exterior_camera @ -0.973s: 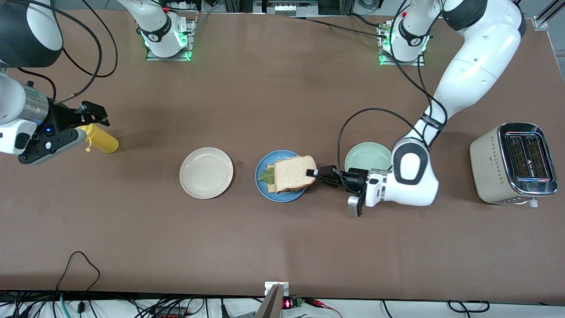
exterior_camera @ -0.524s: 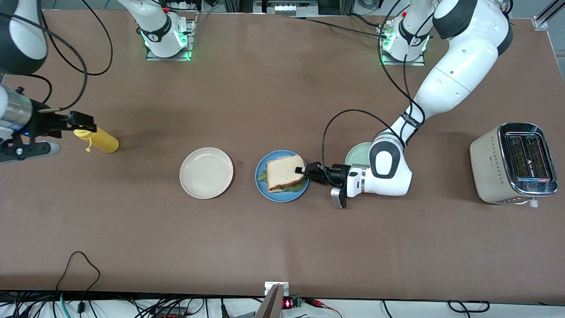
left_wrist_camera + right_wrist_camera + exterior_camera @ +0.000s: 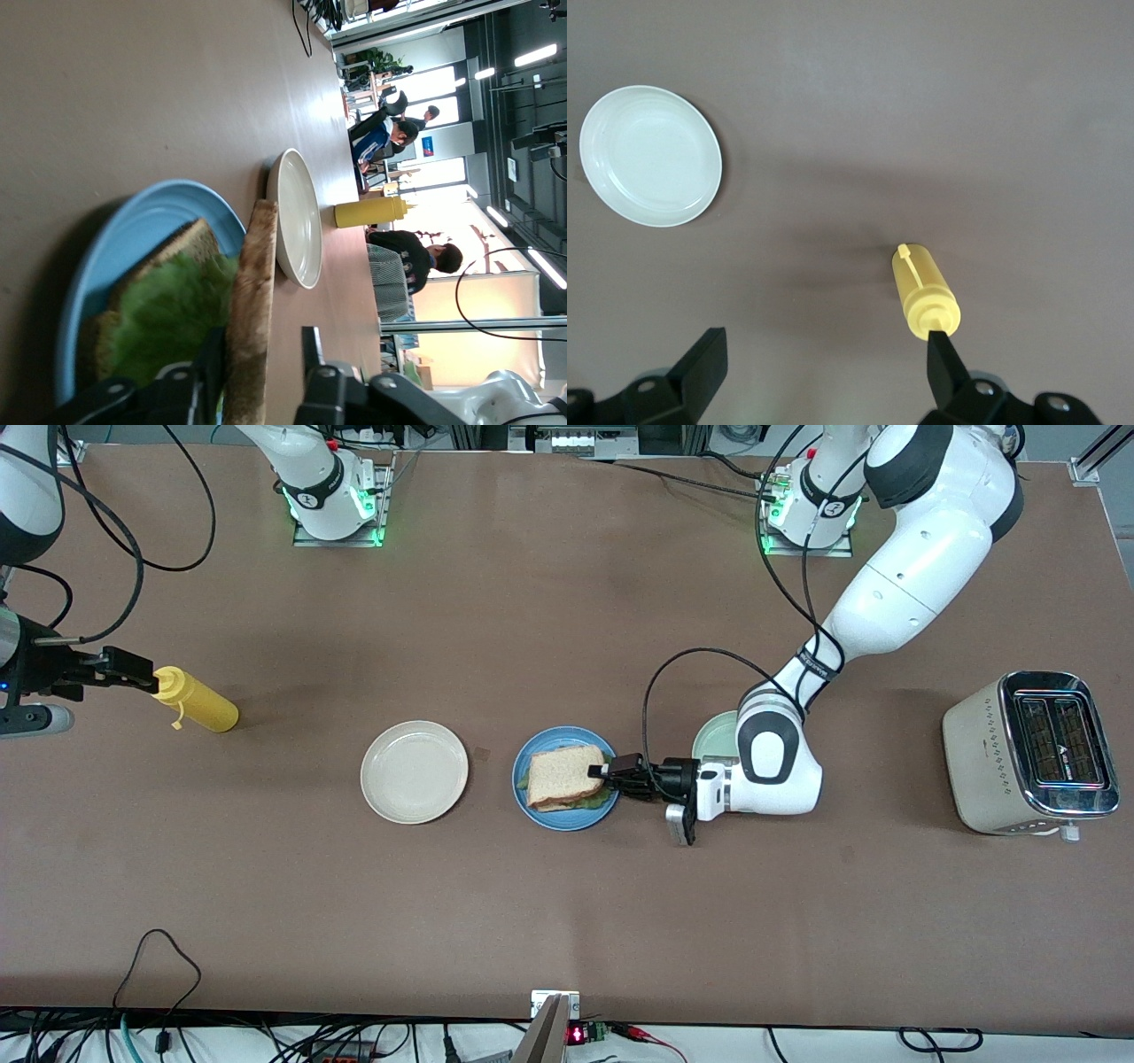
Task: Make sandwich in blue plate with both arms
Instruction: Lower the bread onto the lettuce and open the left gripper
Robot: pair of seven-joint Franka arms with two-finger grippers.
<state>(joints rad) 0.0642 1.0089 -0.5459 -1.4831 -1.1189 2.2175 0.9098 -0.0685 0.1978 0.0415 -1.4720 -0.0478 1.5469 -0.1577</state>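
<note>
The blue plate (image 3: pixel 558 821) lies mid-table and holds the sandwich: a top bread slice (image 3: pixel 562 775) lies over a green lettuce leaf (image 3: pixel 597 801) and a lower slice. My left gripper (image 3: pixel 609 772) is low at the plate's edge toward the left arm's end, open. In the left wrist view the top slice (image 3: pixel 252 283) stands edge-on between the fingers of my left gripper (image 3: pixel 262 343). One finger touches the slice; a gap shows at the other. The lettuce (image 3: pixel 168 310) and blue plate (image 3: pixel 133 230) show beside it. My right gripper (image 3: pixel 133 673) (image 3: pixel 827 363) is open and empty by the yellow bottle's cap.
A yellow squeeze bottle (image 3: pixel 197 701) (image 3: pixel 924 294) stands near the right arm's end. A cream-white plate (image 3: pixel 414 771) (image 3: pixel 651 155) lies beside the blue plate. A mint-green plate (image 3: pixel 716 737) is partly under the left arm. A toaster (image 3: pixel 1032 753) stands at the left arm's end.
My left gripper carried the top slice over the plate and lowered it onto the lettuce, then opened. My right gripper drew back from over the bottle toward its end of the table.
</note>
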